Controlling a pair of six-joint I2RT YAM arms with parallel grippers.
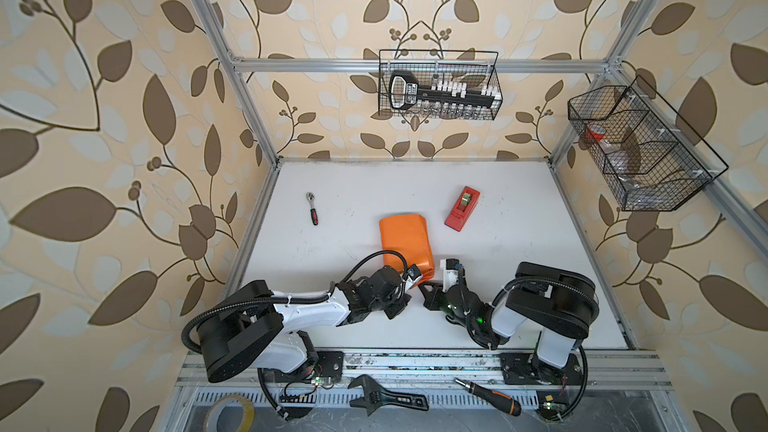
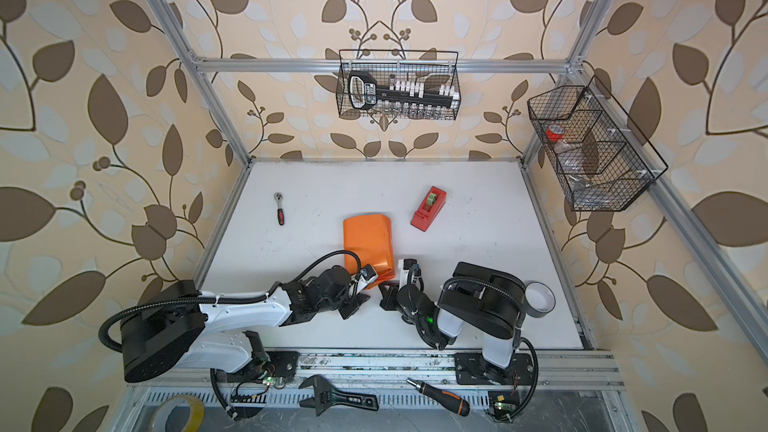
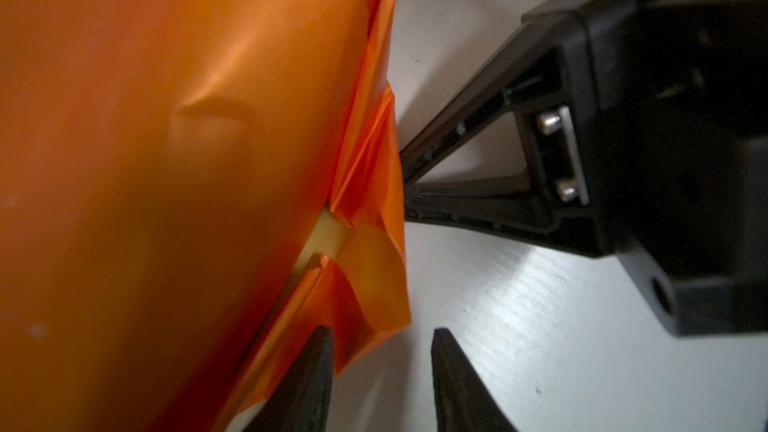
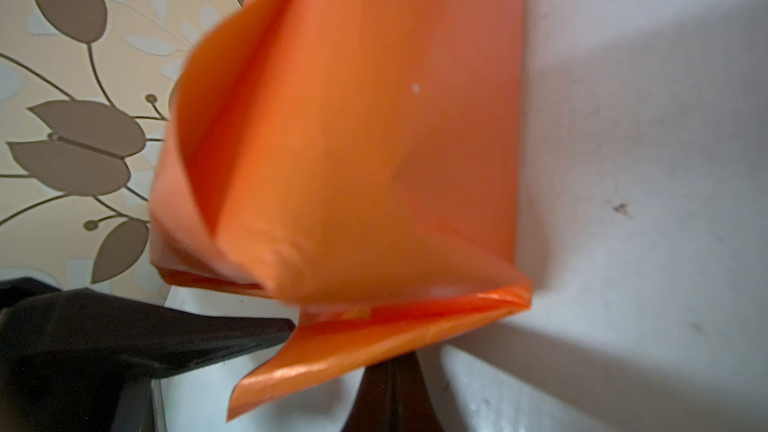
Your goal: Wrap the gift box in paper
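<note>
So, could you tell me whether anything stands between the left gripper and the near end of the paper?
Nothing visible does. In the left wrist view the open left gripper sits at the folded end of the paper, one finger overlapping its loose flap. The shut right gripper meets the same end from the side, not in between.

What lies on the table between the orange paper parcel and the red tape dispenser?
Nothing lies there. Between the paper and the tape dispenser there is only a bare strip of the white table. This shows in both top views.
</note>
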